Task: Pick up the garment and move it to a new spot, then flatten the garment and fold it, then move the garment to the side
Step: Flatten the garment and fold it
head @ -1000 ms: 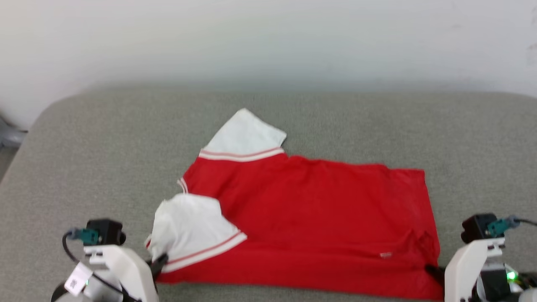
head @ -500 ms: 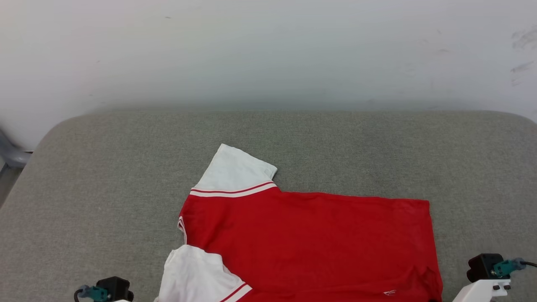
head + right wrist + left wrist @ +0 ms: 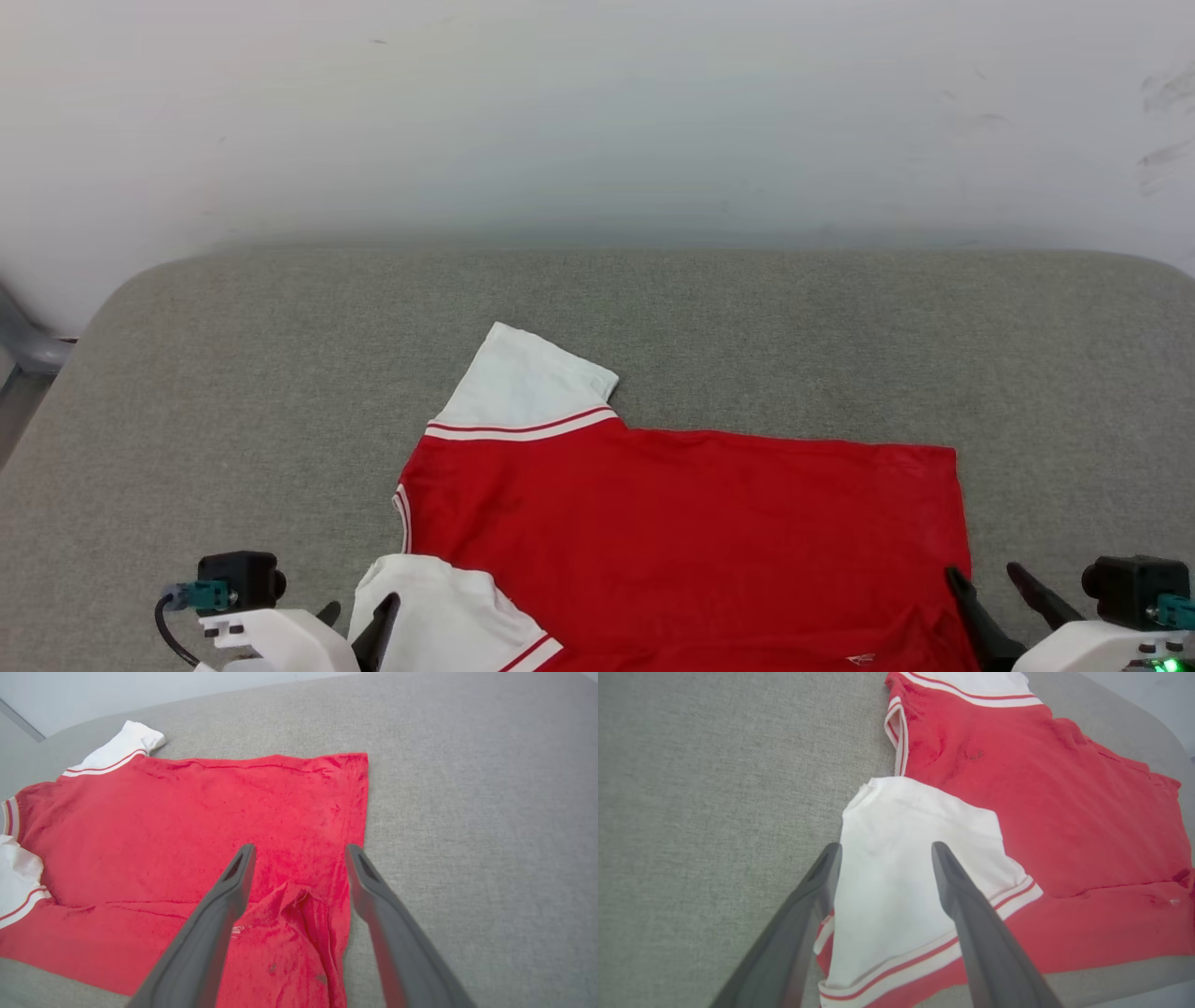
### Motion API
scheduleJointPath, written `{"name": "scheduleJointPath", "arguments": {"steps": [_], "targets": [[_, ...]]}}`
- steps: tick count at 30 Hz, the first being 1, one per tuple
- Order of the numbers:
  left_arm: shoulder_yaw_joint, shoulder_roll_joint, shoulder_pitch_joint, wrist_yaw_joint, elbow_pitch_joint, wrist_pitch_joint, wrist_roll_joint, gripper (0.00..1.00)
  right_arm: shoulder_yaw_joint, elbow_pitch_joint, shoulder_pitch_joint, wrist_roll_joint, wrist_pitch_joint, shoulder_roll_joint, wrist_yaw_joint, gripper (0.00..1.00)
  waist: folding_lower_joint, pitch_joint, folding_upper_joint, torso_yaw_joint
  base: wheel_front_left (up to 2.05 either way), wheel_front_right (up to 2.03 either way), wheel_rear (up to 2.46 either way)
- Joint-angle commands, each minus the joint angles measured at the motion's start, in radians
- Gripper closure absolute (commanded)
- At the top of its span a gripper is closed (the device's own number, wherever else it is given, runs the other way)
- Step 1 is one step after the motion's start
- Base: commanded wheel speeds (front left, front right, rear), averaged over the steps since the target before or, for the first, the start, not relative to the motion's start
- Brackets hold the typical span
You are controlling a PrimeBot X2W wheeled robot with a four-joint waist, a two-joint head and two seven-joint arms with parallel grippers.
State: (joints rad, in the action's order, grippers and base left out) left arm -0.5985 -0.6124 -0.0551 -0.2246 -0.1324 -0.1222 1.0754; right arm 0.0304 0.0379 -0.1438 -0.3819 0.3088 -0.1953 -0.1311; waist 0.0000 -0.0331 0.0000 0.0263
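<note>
The garment (image 3: 691,523), a red shirt with white sleeves, lies spread on the grey padded surface (image 3: 747,327), its plain red side up. One white sleeve (image 3: 527,383) points away from me; the other (image 3: 901,858) is folded over the red body. My left gripper (image 3: 886,847) hovers open over that folded sleeve, a finger on each side, holding nothing. It also appears low in the head view (image 3: 364,605). My right gripper (image 3: 300,848) stands open above the bunched hem corner (image 3: 299,910), at the garment's near right corner (image 3: 982,571).
A pale wall (image 3: 597,121) rises behind the padded surface. The surface's rounded left corner (image 3: 121,289) borders a grey object (image 3: 23,345) at the far left. Bare grey padding stretches behind and to both sides of the garment.
Both grippers have opened and let go of the garment, which now lies loose. The head camera tilted, so the whole picture shifted downward. The folded sleeve has settled flatter.
</note>
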Motion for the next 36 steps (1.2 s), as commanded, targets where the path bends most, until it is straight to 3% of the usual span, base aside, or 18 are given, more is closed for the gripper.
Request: {"name": "scheduleJointPath", "arguments": {"steps": [1, 8, 16, 22, 29, 36], "targets": [[0.005, 0.002, -0.024, -0.012, 0.01, 0.025, -0.024, 0.0, 0.015, -0.015, -0.005, 0.031, -0.057, 0.02, 0.001, 0.0, 0.0, -0.001, 0.0, -0.006, 0.0, 0.0, 0.0], [0.031, 0.018, -0.108, -0.052, 0.02, 0.136, -0.111, 0.0, 0.065, -0.091, 0.031, 0.133, -0.197, 0.09, 0.001, 0.0, 0.0, 0.029, 0.0, -0.032, 0.0, 0.0, 0.0], [0.038, 0.054, -0.272, -0.009, -0.011, 0.216, -0.183, 0.0, 0.078, -0.217, 0.117, 0.185, -0.238, 0.123, 0.001, 0.0, 0.0, 0.192, 0.0, -0.07, 0.0, 0.0, 0.0], [0.046, 0.058, -0.447, 0.035, -0.082, 0.198, -0.21, 0.0, 0.064, -0.267, 0.198, 0.2, -0.264, 0.137, 0.001, 0.0, 0.0, 0.313, 0.0, -0.102, 0.0, 0.0, 0.0], [0.03, 0.014, -0.662, 0.13, -0.169, 0.038, -0.197, 0.0, 0.057, -0.258, 0.26, 0.193, -0.289, 0.145, 0.001, 0.0, 0.0, 0.394, 0.0, -0.148, 0.0, 0.0, 0.0], [0.013, -0.044, -0.829, 0.223, -0.269, -0.24, -0.115, 0.0, 0.051, -0.219, 0.288, 0.171, -0.317, 0.146, 0.001, 0.0, 0.0, 0.446, 0.0, -0.198, 0.0, 0.0, 0.0]]}}
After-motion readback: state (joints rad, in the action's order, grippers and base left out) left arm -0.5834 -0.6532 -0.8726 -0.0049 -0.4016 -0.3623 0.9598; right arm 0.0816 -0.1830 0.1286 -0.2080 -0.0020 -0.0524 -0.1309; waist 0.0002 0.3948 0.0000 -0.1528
